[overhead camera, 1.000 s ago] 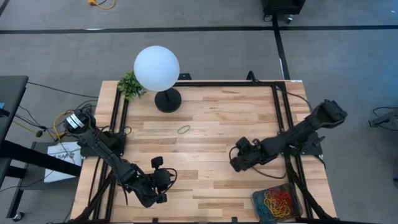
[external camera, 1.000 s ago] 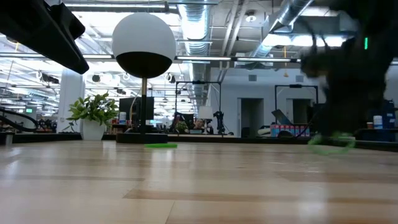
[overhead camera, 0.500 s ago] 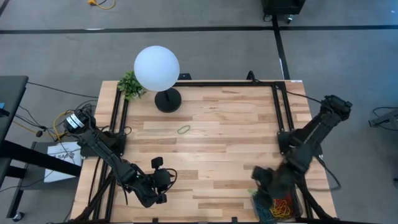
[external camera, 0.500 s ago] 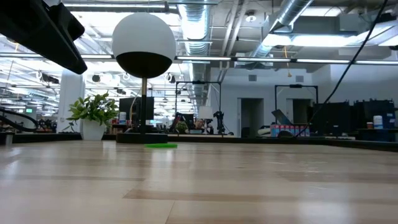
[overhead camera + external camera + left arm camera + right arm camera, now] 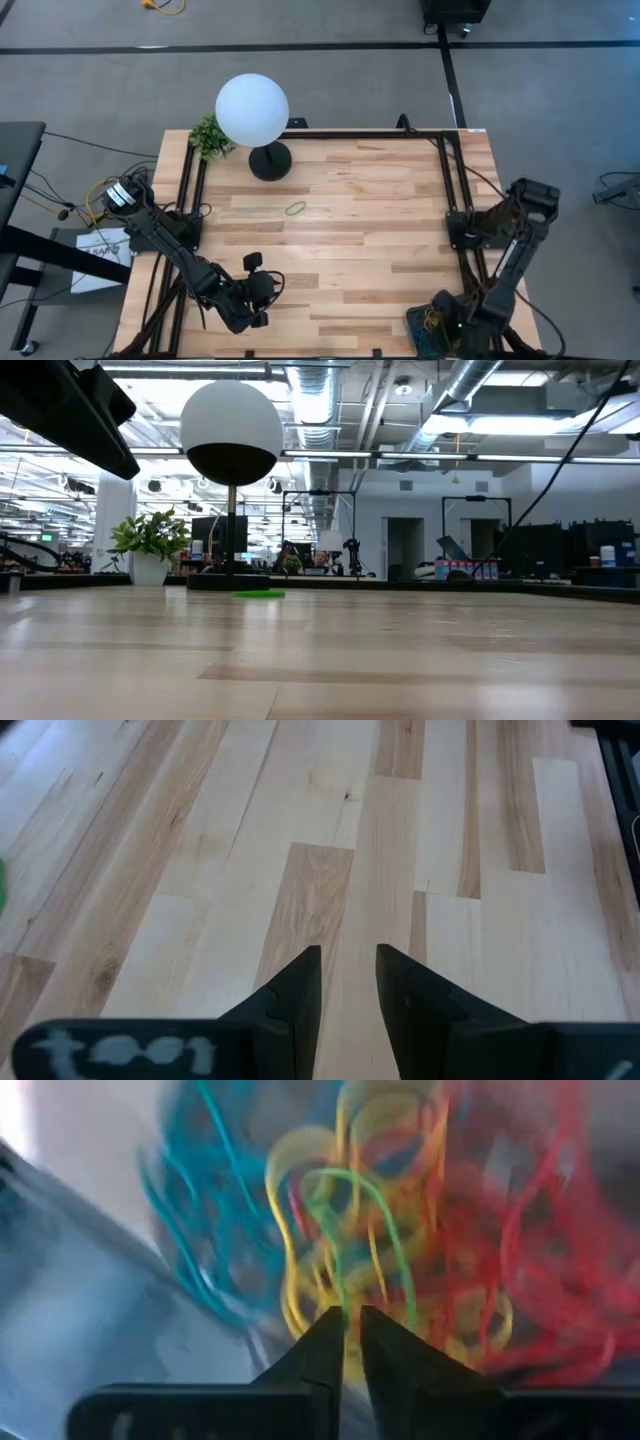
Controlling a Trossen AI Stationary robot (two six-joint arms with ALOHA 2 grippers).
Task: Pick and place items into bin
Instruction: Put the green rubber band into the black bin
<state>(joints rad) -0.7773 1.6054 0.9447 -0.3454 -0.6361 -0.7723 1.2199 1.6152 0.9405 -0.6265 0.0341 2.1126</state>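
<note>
The right gripper (image 5: 352, 1330) is down in the bin (image 5: 418, 326) at the table's near right corner, fingers nearly together around a green band (image 5: 365, 1215) above a heap of red, yellow and blue bands (image 5: 520, 1250); only its wrist view shows this, since the arm hides part of the bin's contents from above. The left gripper (image 5: 348, 982) waits near the left front, slightly parted, holding nothing. One green loop (image 5: 296, 208) lies mid-table, near the globe lamp (image 5: 252, 110).
</note>
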